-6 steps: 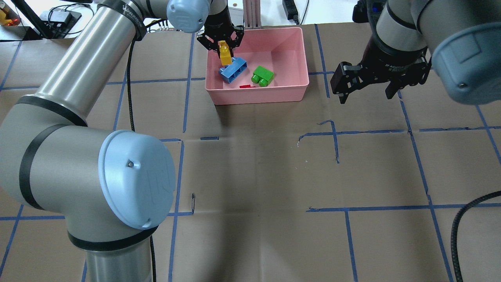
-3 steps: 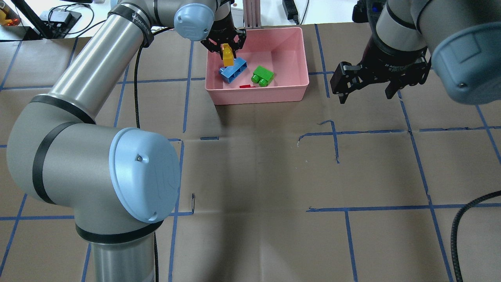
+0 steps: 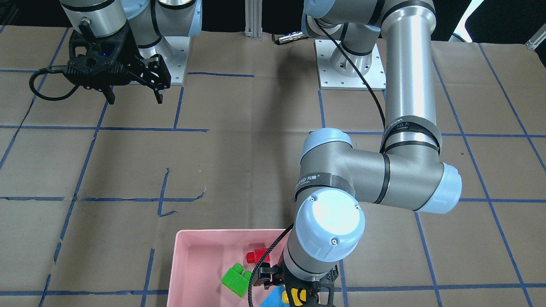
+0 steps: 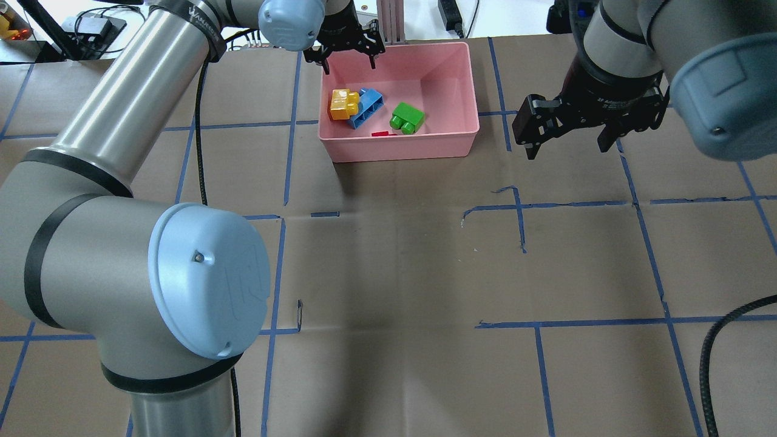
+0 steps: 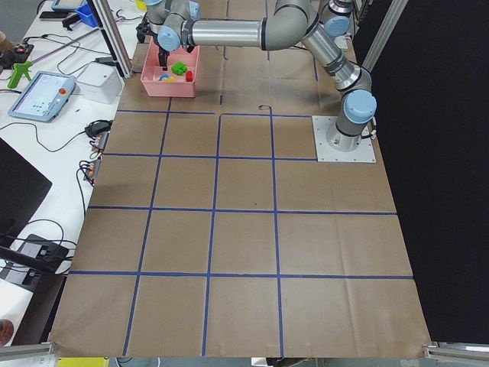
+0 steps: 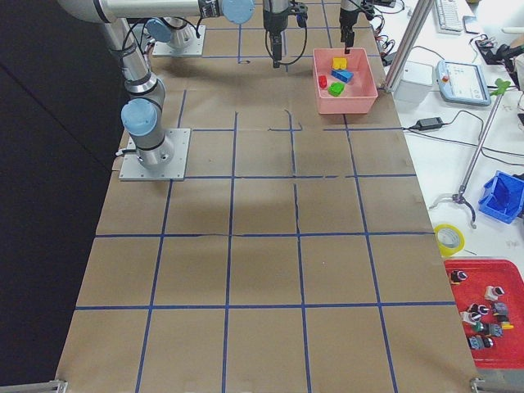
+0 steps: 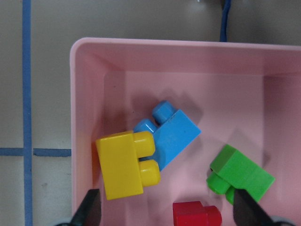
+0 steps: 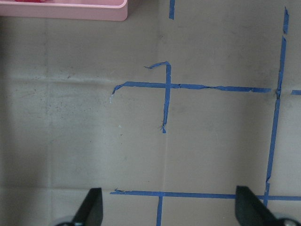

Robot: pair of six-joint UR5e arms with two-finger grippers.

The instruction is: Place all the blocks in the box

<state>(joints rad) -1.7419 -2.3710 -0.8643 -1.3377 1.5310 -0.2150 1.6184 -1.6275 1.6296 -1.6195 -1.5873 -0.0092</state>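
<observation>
blocks: all four lie inside the box. the yellow block sits at the left wall, leaning on the blue block; the green block lies apart near the middle; the red block is by the wall nearest me. my left tool hangs over the box's far left corner, fingers apart, empty. my right tool hovers over the bench beside the box, fingers apart, empty, parked clear of the left arm. i judge the placement complete.

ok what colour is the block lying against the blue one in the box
Yellow. The yellow block shows clearest in the left wrist view.
</observation>
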